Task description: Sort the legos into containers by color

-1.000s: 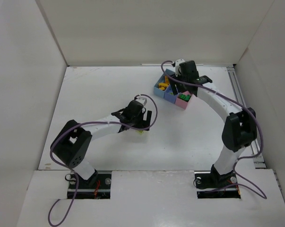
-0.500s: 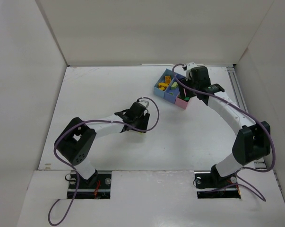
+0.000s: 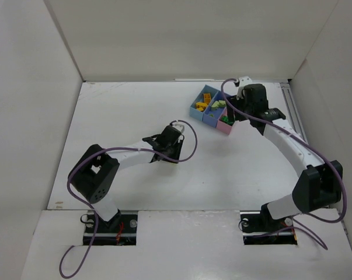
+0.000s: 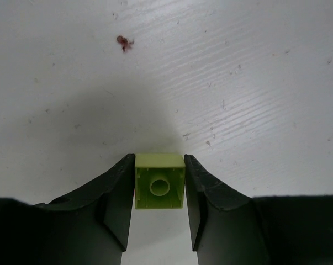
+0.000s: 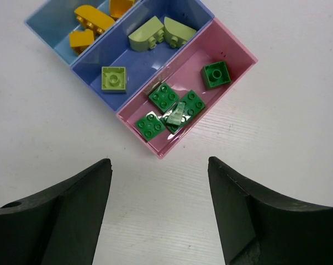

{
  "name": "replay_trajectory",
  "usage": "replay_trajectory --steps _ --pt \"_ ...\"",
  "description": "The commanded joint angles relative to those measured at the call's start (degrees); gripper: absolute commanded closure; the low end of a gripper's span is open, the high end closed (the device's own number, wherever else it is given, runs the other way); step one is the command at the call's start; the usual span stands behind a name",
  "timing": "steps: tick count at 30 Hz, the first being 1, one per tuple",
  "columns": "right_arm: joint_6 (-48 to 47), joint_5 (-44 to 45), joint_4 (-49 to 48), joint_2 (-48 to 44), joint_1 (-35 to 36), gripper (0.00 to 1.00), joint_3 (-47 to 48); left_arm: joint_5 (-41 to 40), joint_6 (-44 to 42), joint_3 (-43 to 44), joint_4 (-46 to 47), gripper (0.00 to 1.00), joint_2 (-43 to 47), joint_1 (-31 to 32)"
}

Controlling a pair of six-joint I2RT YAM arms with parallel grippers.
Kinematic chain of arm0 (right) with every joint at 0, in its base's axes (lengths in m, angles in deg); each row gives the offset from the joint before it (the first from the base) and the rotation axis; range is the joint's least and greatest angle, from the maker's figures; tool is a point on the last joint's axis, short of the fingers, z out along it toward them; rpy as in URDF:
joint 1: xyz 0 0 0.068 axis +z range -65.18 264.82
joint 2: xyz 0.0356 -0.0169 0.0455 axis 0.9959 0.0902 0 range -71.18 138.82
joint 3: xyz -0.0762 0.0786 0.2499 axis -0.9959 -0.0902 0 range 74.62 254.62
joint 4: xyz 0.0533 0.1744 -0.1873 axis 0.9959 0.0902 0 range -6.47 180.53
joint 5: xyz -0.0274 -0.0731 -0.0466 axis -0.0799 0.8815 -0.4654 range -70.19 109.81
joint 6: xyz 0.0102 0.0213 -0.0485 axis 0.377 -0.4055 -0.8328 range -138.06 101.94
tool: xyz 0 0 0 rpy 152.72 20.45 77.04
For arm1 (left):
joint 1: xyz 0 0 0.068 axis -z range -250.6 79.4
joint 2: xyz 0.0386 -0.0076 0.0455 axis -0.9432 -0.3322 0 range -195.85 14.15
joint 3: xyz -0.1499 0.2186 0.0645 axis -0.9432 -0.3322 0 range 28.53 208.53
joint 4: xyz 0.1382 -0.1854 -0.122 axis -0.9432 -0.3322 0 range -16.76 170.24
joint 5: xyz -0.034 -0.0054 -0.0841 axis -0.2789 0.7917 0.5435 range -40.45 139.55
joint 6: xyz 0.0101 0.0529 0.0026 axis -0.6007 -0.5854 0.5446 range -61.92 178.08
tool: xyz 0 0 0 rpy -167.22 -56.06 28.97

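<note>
Left wrist: the left tool point(image 4: 159, 165) is pinching a pale lime lego point(image 4: 159, 189) near the middle of the bench point(image 4: 238, 83).
Right wrist: the right tool point(image 5: 159, 163) is hovering spread wide and empty beside the pink bin point(image 5: 196, 58).
Bins: sitting toward the far right corner; the light blue bin point(image 5: 53, 28) is holding yellow-orange legos point(image 5: 91, 19), the darker blue bin point(image 5: 141, 63) lime legos point(image 5: 114, 79), the pink bin dark green legos point(image 5: 163, 97).

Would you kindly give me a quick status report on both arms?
Left gripper shut on lime lego. Right gripper open near pink bin. No obstruction seen.
</note>
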Motion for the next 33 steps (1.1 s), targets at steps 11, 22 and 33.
replay_trajectory --steps 11,22,33 --pt "11.20 8.60 -3.05 -22.75 -3.88 0.25 -15.22 -0.07 -4.89 24.86 13.94 0.83 -4.21 -0.68" --pt "12.42 6.15 -1.99 -44.30 -4.41 0.21 -30.17 7.75 -8.42 56.16 15.10 0.83 -30.86 -2.45" --pt "12.96 5.97 -0.77 -47.22 -4.94 0.20 -32.37 5.56 -7.01 67.35 12.12 0.44 -39.58 -2.45"
